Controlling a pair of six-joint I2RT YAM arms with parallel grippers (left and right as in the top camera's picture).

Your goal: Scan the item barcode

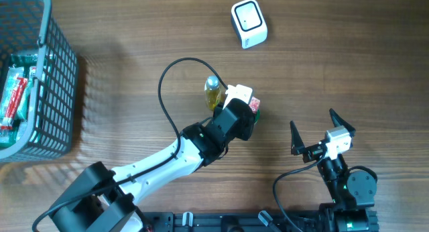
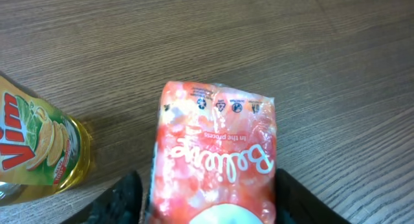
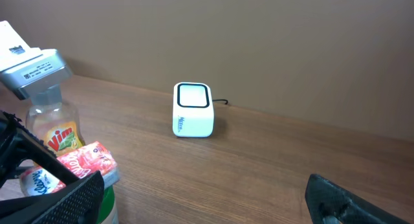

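Nearest us, the right end effector [image 1: 312,121] hovers over the surface [image 1: 134,31] with its jaws spread wide, holding nothing. Further out, the left end effector [image 2: 210,198] straddles the pink snack packet [image 2: 217,146], a finger on each side; we cannot tell whether it grips. The packet sits just beside a yellow Vim bottle [image 2: 39,146]. Beyond, well apart, stands the white scanner [image 1: 249,23]. The basket [image 1: 57,91] sits at the far left.

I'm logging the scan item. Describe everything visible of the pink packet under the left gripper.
The pink packet is a glossy, crinkled plastic pouch, red-pink with white script lettering and small symbols along one end. It appears to be raised above the wooden table beside a yellow Vim bottle. The left gripper straddles it, fingers close at both sides; contact is unclear.
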